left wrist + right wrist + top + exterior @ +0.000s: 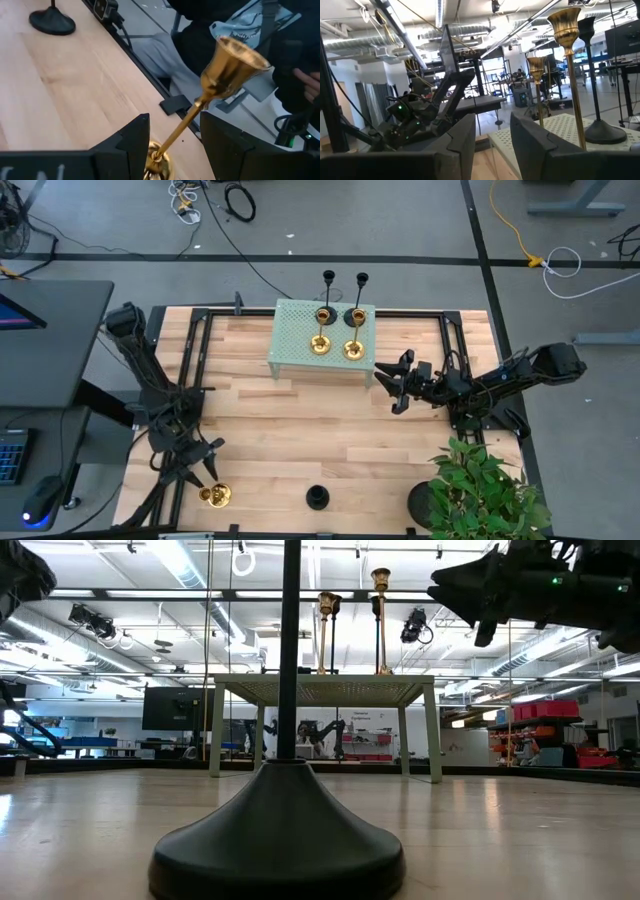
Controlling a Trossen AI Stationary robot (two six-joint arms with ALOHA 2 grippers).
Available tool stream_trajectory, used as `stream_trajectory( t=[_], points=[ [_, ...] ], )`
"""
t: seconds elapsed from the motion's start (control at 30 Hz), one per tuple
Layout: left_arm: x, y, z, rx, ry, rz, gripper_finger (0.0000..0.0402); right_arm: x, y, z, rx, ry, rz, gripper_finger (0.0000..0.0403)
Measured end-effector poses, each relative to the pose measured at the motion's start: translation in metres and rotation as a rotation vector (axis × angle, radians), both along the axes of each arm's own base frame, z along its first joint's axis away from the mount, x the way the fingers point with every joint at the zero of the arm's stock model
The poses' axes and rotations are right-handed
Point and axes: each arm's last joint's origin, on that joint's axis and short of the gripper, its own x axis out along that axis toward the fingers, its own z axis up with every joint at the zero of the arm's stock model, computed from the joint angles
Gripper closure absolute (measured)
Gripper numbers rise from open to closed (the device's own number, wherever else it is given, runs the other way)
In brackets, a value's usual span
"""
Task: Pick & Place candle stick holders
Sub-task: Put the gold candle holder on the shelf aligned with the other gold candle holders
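L claw [172,145] fingers apart just short of brass holder [220,80] stem at counter [300,430] front edge; R claw [393,385] open nr rack [300,340].

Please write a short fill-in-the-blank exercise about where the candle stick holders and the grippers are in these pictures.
1. The green stand carries ___ candle stick holders.
2. The left gripper has its fingers open just short of a ___ holder.
3. The lone black holder stands on the ___.
4. The right gripper is ___.

Missing words: four; brass; table; open
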Motion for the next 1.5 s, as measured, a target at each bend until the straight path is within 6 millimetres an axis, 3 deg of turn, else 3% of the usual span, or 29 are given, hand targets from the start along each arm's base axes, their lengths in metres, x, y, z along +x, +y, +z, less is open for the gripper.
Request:
stream_trajectory(
  t=[1.0, 1.17, 1.37, 1.5],
  points=[
    [0.019, -0.042, -0.015, -0.045, -0.034, 0.023, 0.0228, 0.001, 0.001, -0.001, -0.016, 0.012, 0.041, 0.0279],
    [0.023, -0.051, -0.013, -0.03, -0.051, 0.021, 0.0274, 0.001, 0.002, -0.001, -0.022, 0.013, 0.048, 0.0279],
    [0.025, -0.051, -0.013, -0.019, -0.071, 0.078, 0.0374, 0.001, 0.002, -0.001, -0.027, 0.013, 0.063, 0.0279],
    [0.03, -0.047, -0.012, -0.029, -0.085, 0.173, 0.0381, 0.001, 0.002, -0.001, -0.032, 0.013, 0.073, 0.0279]
  ],
)
